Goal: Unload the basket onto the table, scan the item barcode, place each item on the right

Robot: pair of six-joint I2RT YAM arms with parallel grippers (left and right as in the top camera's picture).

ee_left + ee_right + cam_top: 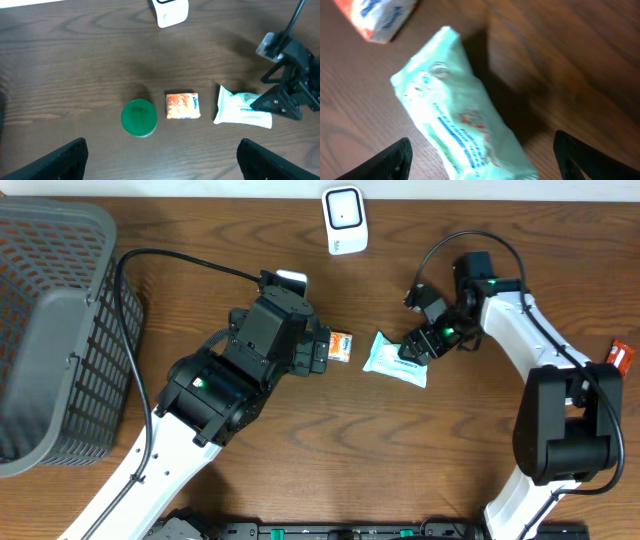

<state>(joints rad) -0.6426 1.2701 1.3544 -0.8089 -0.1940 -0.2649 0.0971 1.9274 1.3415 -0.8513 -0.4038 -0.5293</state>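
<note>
A pale green wipes pack (396, 360) lies flat on the wooden table, right of centre. My right gripper (420, 345) hovers over its right end, open. In the right wrist view the pack (460, 115) lies between the two spread fingers (392, 161) without touching either. A small orange packet (341, 346) lies just left of the pack. My left gripper (162, 162) stands open over bare table, with a green-lidded jar (139, 117) and the orange packet (182, 106) ahead of it. The white scanner (344, 218) stands at the table's far edge.
A grey mesh basket (50, 330) fills the left side of the table. A red object (620, 355) shows at the right edge behind the right arm. The left arm's body hides the jar in the overhead view.
</note>
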